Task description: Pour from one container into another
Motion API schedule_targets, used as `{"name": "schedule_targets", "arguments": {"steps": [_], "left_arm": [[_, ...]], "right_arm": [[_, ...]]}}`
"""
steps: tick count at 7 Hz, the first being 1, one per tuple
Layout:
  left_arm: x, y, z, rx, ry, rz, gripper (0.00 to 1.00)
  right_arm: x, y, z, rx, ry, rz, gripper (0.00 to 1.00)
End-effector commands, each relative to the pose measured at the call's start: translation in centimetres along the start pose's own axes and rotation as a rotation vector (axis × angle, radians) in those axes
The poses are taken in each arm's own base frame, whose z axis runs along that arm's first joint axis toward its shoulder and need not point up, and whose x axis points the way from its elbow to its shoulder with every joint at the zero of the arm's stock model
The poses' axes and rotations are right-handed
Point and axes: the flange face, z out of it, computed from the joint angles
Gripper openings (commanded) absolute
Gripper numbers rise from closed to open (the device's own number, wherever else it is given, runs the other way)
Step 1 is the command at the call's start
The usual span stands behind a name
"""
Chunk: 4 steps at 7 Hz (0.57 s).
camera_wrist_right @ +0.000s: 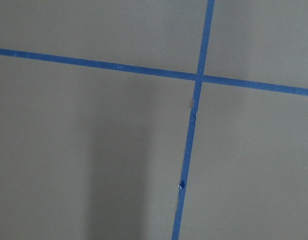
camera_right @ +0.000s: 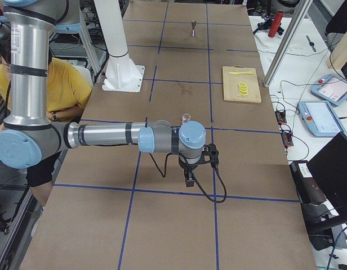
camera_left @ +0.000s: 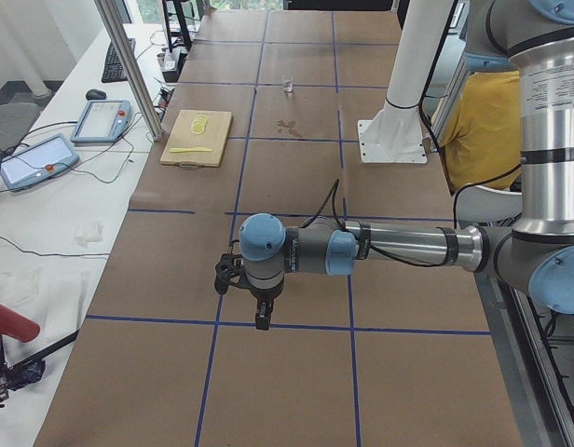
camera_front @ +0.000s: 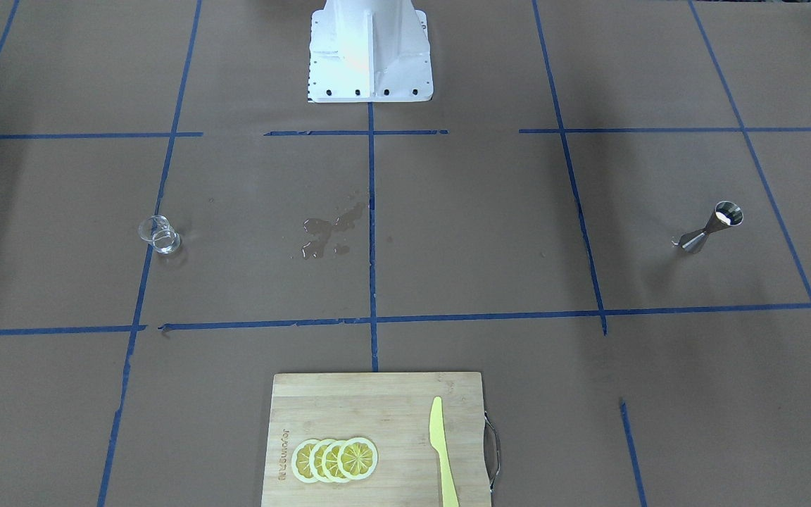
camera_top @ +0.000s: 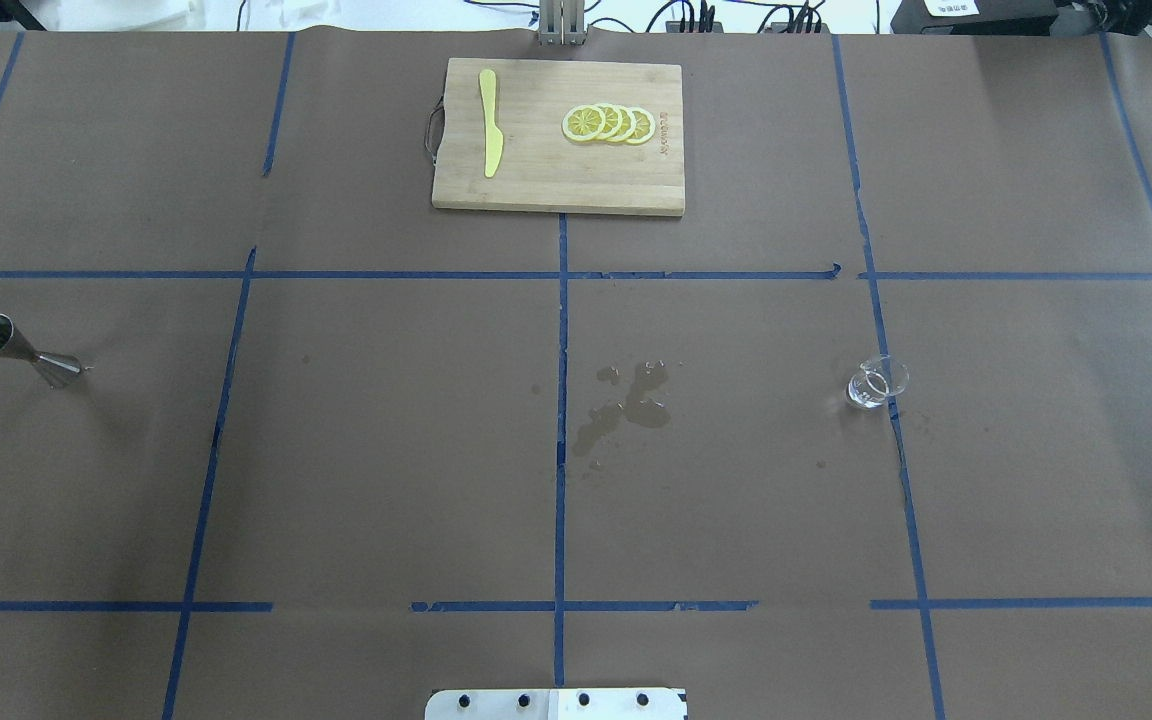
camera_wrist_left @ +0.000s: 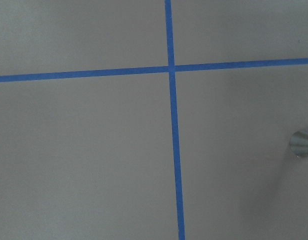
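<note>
On the brown bench [camera_top: 386, 470] the cup [camera_top: 876, 382] stands up straight on the robot's right side, right by a blue tape line [camera_top: 909, 520]. The jigger [camera_top: 21, 352] stands on the robot's left side, so the two are well apart. Between them, near the middle of the bench, is a wet patch [camera_top: 631, 402] with a few small drops around it. I cannot tell if there is anything in the cup or the jigger.

At the far edge of the bench lies a wooden board [camera_top: 536, 180]. A yellow knife [camera_top: 489, 125] lies on it, and near the knife four lemon slices [camera_top: 609, 123] lie in a row, each partly over the next.

The left arm [camera_left: 399, 247] reaches out flat above the bench at the jigger's end. The left jaws point down at the brown paper. They show only in a side view, so I cannot tell if they are open or closed. Its wrist camera sees two tape lines crossing, and a blurry bit of something silver at the right edge.

The right arm [camera_right: 106, 135] reaches out flat at the cup's end, with the cup just past it. The right jaws point down too, and again I cannot tell if they are open or closed.

The white base [camera_front: 370, 56] stands at the robot's side of the bench. A person in a yellow shirt [camera_left: 483, 121] is behind it.
</note>
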Motion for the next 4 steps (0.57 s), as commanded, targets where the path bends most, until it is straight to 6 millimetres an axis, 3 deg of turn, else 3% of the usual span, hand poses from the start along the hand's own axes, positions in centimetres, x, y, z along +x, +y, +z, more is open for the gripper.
{"name": "schedule_targets", "arguments": {"steps": [1,2,4], "left_arm": [[0.8,0.3,-1.3,-0.018,0.002,0.034,1.00],[0.7,1.4,-1.3,-0.022,0.002,0.028,1.00],[0.1,1.8,-0.4,-0.040,0.004,0.019,1.00]], "right_arm": [[0.1,0.1,0.4,-0.007,-0.031,0.007,1.00],[0.1,0.1,0.5,-0.007,-0.039,0.003,1.00],[0.0,0.0,0.4,-0.004,-0.039,-0.002,1.00]]}}
